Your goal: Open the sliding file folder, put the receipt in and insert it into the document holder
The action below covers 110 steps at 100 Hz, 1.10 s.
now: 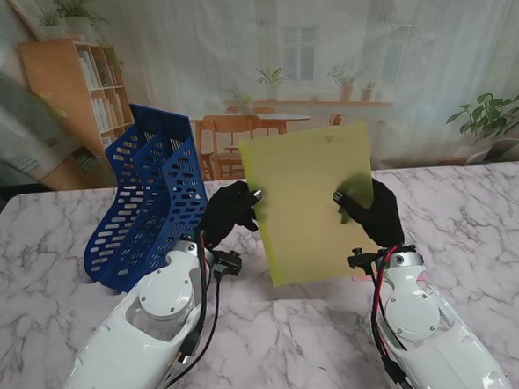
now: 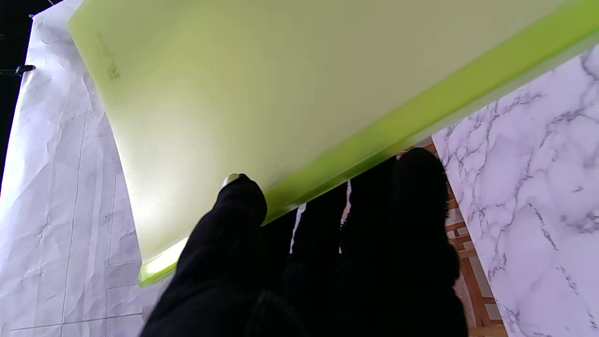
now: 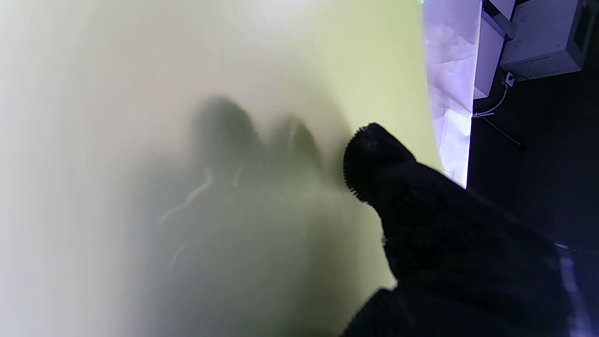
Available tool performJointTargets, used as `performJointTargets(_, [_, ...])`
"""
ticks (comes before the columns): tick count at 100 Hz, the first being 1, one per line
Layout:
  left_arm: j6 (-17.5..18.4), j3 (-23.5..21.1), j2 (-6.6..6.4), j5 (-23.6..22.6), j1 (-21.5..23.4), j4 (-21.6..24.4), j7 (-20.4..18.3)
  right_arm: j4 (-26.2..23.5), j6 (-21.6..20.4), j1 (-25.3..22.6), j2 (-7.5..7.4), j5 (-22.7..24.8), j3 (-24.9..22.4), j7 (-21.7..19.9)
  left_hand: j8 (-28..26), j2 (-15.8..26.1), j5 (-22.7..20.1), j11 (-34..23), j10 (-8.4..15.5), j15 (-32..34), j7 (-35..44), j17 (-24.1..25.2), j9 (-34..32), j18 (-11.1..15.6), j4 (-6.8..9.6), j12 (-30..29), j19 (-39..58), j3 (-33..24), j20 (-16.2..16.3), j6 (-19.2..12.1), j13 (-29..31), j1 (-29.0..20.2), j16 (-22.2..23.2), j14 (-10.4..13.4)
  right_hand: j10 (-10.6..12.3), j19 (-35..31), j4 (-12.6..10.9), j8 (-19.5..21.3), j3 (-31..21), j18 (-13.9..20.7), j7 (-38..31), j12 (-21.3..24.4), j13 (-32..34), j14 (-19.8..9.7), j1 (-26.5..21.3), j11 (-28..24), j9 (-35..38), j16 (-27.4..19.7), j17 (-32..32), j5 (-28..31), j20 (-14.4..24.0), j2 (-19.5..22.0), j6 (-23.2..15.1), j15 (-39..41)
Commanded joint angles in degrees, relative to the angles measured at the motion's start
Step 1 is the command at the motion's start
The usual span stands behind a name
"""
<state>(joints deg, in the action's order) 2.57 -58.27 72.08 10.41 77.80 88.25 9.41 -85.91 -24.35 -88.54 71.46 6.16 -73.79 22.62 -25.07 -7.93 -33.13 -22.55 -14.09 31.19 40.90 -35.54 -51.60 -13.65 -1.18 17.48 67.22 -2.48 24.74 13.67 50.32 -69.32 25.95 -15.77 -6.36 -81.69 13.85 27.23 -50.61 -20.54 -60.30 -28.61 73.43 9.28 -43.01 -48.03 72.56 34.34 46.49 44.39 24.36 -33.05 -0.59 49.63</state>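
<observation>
Folder (image 1: 311,204) gripped upright by left hand (image 1: 228,212) and right hand (image 1: 377,212), beside blue holder (image 1: 149,197).

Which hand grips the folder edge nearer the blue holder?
The left hand. It pinches the side of the yellow-green folder that faces the blue document holder; the right hand holds the opposite side, away from the holder.

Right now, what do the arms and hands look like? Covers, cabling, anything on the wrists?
Both arms are glossy white shells with round joint caps. The left hand and right hand wear black knit gloves. Red and black cables run along each forearm to the wrist, past small black fittings. No markings readable.
</observation>
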Motion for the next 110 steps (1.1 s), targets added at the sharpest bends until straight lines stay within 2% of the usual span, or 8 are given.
performJointTargets(1, [0.2,-0.2,0.10,0.2,0.4,0.0,-0.8,-0.4,0.0,0.1,0.26,0.0,-0.2,0.1,0.4,0.2,0.8,0.7,0.0,0.7,-0.4,-0.5,0.5,3.4,0.10,-0.6,1.9,-1.9,-0.7,-0.7,0.3,-4.6,0.0,-1.2,2.9,-0.8,-0.7,1.9,-4.7,2.4,-2.4,-1.1,1.4,-2.0,-3.2,-2.5,2.3,1.1,1.4,2.1,0.7,2.0,-6.1,3.5])
performJointTargets(15, [0.4,-0.7,-0.06,0.3,0.7,0.5,-1.0,-0.5,0.3,-0.1,0.15,0.0,-0.3,-0.2,-3.7,-0.4,2.6,0.0,-1.8,0.8,1.8,0.9,1.9,2.3,1.13,-0.1,1.8,2.8,-0.3,-4.7,-1.1,-2.7,0.2,-3.0,2.8,-0.8,-0.7,1.8,-4.7,2.4,-2.4,-1.2,1.4,-1.8,-3.2,-2.4,2.3,1.0,1.4,2.0,0.7,2.0,-6.0,3.4])
performJointTargets(33, [0.9,-1.0,-0.25,0.2,0.7,1.2,-1.4,-0.7,0.8,-0.4,0.03,-0.3,-0.3,-0.8,-9.5,-0.7,3.3,1.4,-2.2,0.3,5.6,3.6,5.8,1.2,1.17,-0.6,0.9,2.4,0.4,-9.3,-4.7,-1.6,0.6,-4.1,2.7,-0.7,-0.7,1.7,-4.6,2.2,-2.3,-1.2,1.4,-1.7,-3.3,-2.4,2.3,0.9,1.2,2.1,0.7,2.0,-5.7,3.4])
performJointTargets(48, [1.2,-0.9,-0.23,-0.2,0.6,1.5,-1.1,-0.8,1.1,-0.4,0.05,-0.4,-0.2,-0.7,-9.6,-0.4,2.5,-1.1,0.1,1.2,6.1,2.7,4.0,2.4,1.24,0.7,1.3,2.1,0.9,-7.9,-3.4,-3.7,1.0,-2.7,2.7,-0.7,-0.7,1.6,-4.6,2.1,-2.3,-1.2,1.4,-1.6,-3.3,-2.3,2.3,0.9,1.2,2.1,0.8,2.1,-5.6,3.4])
performJointTargets(57, [1.8,-0.7,0.07,-0.8,0.4,0.9,0.2,-0.7,0.9,-0.3,0.20,-0.3,-0.3,-0.1,-5.7,-0.5,0.3,-3.8,2.8,3.6,4.5,0.1,-0.2,3.0,1.39,2.5,3.0,1.3,1.3,-6.6,-0.2,-4.6,2.0,-1.8,2.6,-0.7,-0.7,1.6,-4.6,2.0,-2.4,-1.3,1.5,-1.6,-3.3,-2.3,2.4,0.9,1.2,2.1,0.8,2.1,-5.6,3.5])
performJointTargets(68, [1.9,-0.5,0.51,-1.8,0.4,0.2,2.1,-0.5,0.5,-0.1,0.47,-0.3,-0.4,0.8,-2.8,-1.3,-1.6,-3.0,1.0,4.0,4.4,-3.0,-2.8,3.0,1.30,1.8,4.2,0.9,0.8,-4.4,2.6,-4.6,1.8,-1.3,2.7,-0.8,-0.7,1.6,-4.6,2.0,-2.5,-1.3,1.5,-1.7,-3.4,-2.4,2.4,1.0,1.5,2.1,0.9,2.0,-5.7,3.8])
performJointTargets(77, [1.9,-0.4,0.73,-1.7,0.4,-0.2,2.7,-0.4,0.1,0.2,0.69,-0.4,-0.5,1.6,-1.3,-1.3,-2.0,-1.6,0.9,2.9,4.4,-4.0,-3.6,2.9,1.28,0.5,4.2,0.4,-0.3,-2.8,3.5,-4.6,0.7,-1.1,2.7,-0.9,-0.7,1.6,-4.7,2.2,-2.6,-1.5,1.6,-1.9,-3.3,-2.7,2.4,1.1,1.7,2.1,1.0,2.0,-5.7,4.2])
performJointTargets(110, [1.4,0.8,0.74,-2.6,-0.2,-1.1,2.3,-0.2,0.0,0.9,1.17,-1.0,0.0,2.9,-1.5,-2.1,-3.3,-1.2,0.9,3.1,6.0,-5.6,-5.0,3.4,1.09,0.1,4.2,-1.2,-1.4,-3.7,4.5,-4.6,0.2,-0.9,2.8,-0.9,-0.6,1.7,-5.1,2.0,-2.8,-1.8,1.6,-2.1,-3.2,-3.1,2.6,1.4,2.2,2.1,1.2,1.8,-5.9,5.3])
